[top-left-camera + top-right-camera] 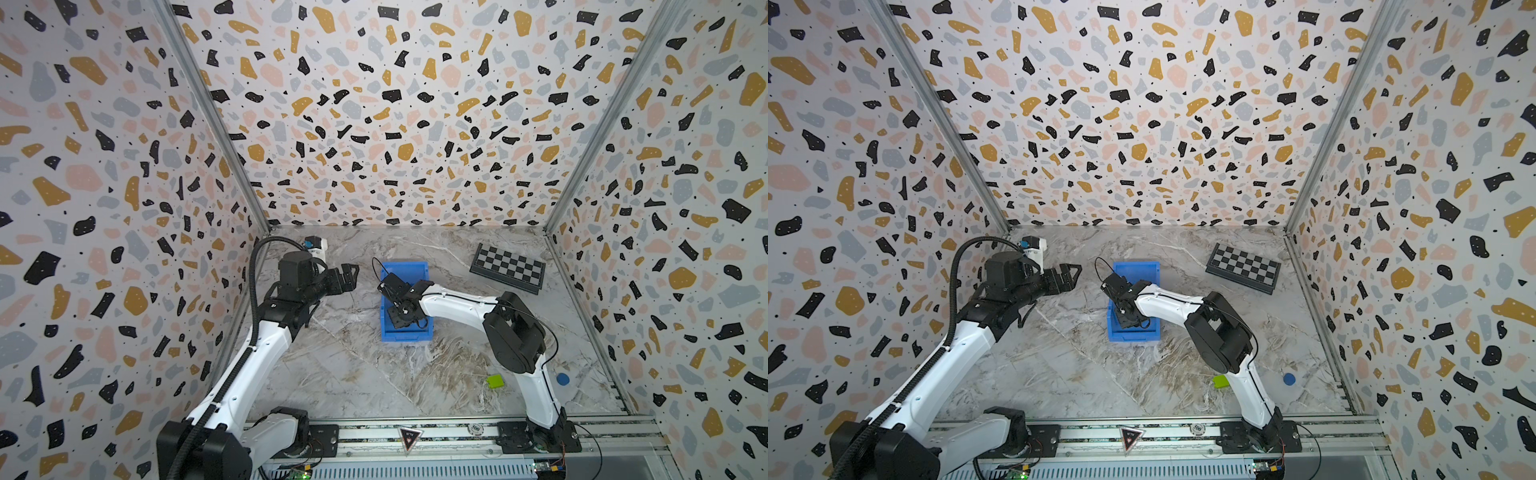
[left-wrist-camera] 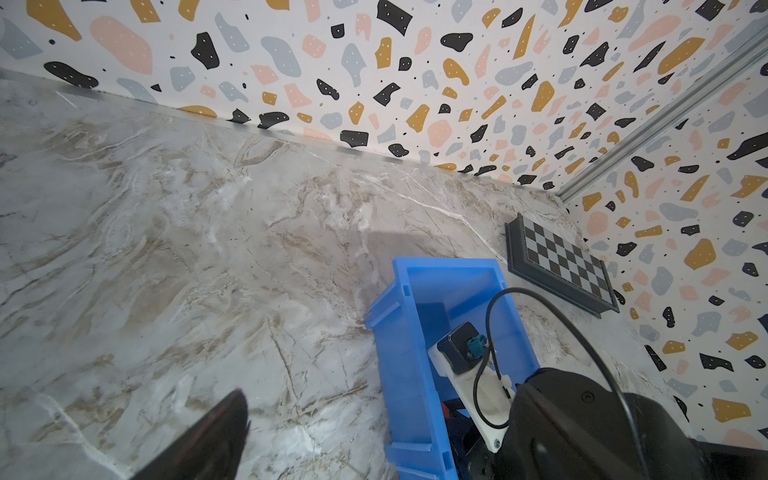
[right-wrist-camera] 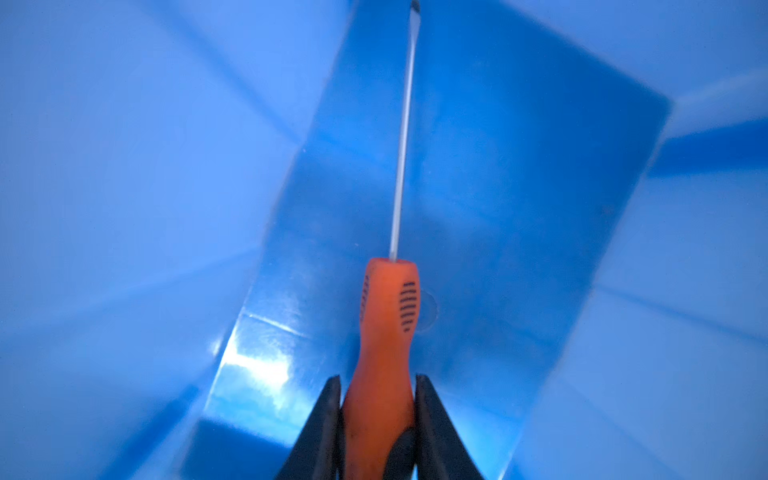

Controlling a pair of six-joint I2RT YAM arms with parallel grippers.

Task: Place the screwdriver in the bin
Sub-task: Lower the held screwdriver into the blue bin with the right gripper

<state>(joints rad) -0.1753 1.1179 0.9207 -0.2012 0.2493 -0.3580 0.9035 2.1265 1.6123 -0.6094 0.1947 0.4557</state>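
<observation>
screwdriver (image 3: 384, 353) — clamped between right pincer (image 3: 378, 399) jaws

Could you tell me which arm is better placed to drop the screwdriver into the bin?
Right. The right gripper is shut on the screwdriver, down inside the bin; the left gripper hangs open beside it, empty.

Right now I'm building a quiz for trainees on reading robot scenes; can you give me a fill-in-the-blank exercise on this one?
The right pincer is shut on the ____ handle of the screwdriver. The screwdriver is down inside the ____ bin. The left pincer holds ____. In both top views the checkered board lies to the ____ of the bin.
Missing words: orange; blue; nothing; right.
</observation>
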